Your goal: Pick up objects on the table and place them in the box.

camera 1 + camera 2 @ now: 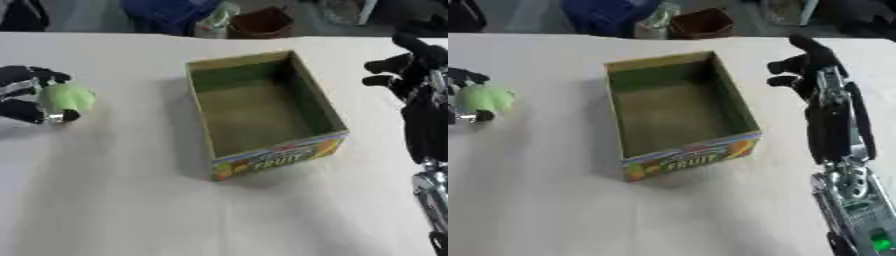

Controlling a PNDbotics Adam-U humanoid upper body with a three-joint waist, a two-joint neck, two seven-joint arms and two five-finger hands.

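One object in play: a pale green, rounded thing (67, 97), sitting right between the fingers (35, 76) of the left hand (33, 94) at the left edge of the table (131, 210).
Left hand's hold: fingers curled around the green thing from above and below, so it looks gripped rather than merely touched; whether it is off the table yet I cannot tell.
Why gripped that way: my guess is the wrap keeps a round, possibly soft item from rolling out on the way over.
Box: an open cardboard box (682, 157) with fruit printing on its near wall, standing well to the right of those fingers, mouth up, nothing visible inside.
Why the box sits there: it's in the middle, reachable from either side, and the open top means a simple drop will do.
Right hand: the right hand (811, 65) hangs beyond the box's right wall, fingers partly curled, nothing in them, apart from the box.
Why it waits there: seemingly parked clear so the left arm has a free path.
Step in hand: pick made or nearly made, carry to the box not yet done.
Watch for: the near-left wall of the box stands between the fingers and the opening, so the load needs to clear that rim.
Background: blue and brown containers past the table's far edge, not involved.
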